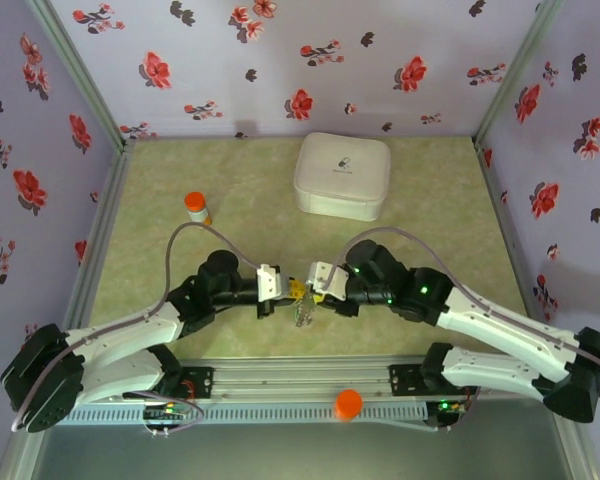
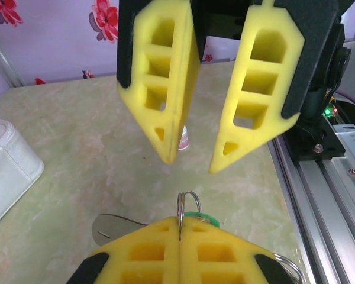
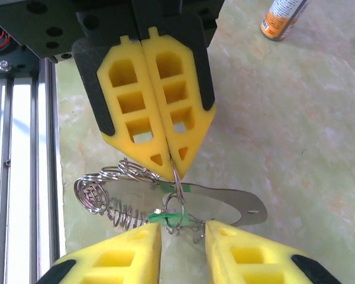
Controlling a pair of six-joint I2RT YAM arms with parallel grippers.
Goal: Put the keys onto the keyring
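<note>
My left gripper (image 1: 294, 290) (image 2: 180, 220) is shut on a small wire ring (image 2: 188, 204) that stands up between its yellow pads. Linked below that ring (image 3: 176, 174) is a key with a green head (image 3: 168, 218), hanging in the air. A second green patch (image 3: 177, 188) sits against a flat oval metal plate (image 3: 231, 204). The keyring (image 3: 100, 198), a tangle of coiled wire loops, lies to the left of the key. My right gripper (image 1: 316, 292) (image 3: 182, 231) faces the left one, open. Its fingertips straddle the green key without touching it.
A white lidded box (image 1: 342, 175) stands at the back of the green mat. The orange-capped bottle (image 1: 197, 206) (image 3: 281, 18) is at the back left. An orange cap (image 1: 347, 403) rests on the aluminium rail (image 1: 280, 385) in front. Flowered walls close three sides.
</note>
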